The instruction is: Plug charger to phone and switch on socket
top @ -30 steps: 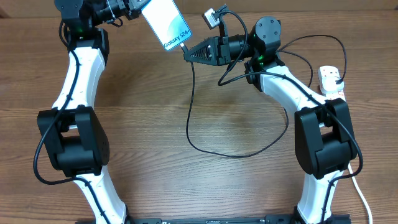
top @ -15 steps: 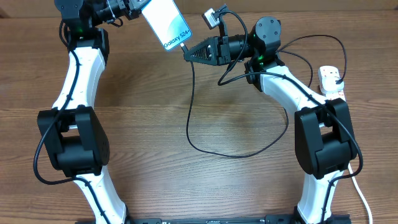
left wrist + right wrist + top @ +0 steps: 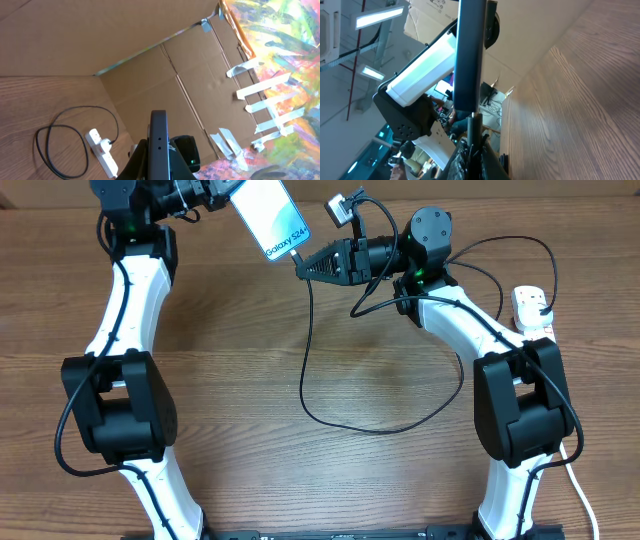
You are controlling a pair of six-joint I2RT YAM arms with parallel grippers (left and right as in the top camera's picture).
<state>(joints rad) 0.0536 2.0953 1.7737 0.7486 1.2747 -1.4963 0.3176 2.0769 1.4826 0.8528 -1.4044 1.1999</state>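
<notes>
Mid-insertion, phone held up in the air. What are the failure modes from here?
1. The phone is held only by the left fingers; a skewed push from the right fingers may twist it loose.
2. The charger trails in a slack loop across the table; arm motion may snag it and tug the tip.
3. The socket lies close beside the right arm, easy to nudge.

Edge-on phone (image 3: pixel 159 145), socket (image 3: pixel 102 152) on table (image 3: pixel 30 100), charger (image 3: pixel 85 106) looped beside it

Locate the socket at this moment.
In the overhead view the socket lies at the right edge of the table, just beyond the right arm, far from the phone held up near the top.
</notes>
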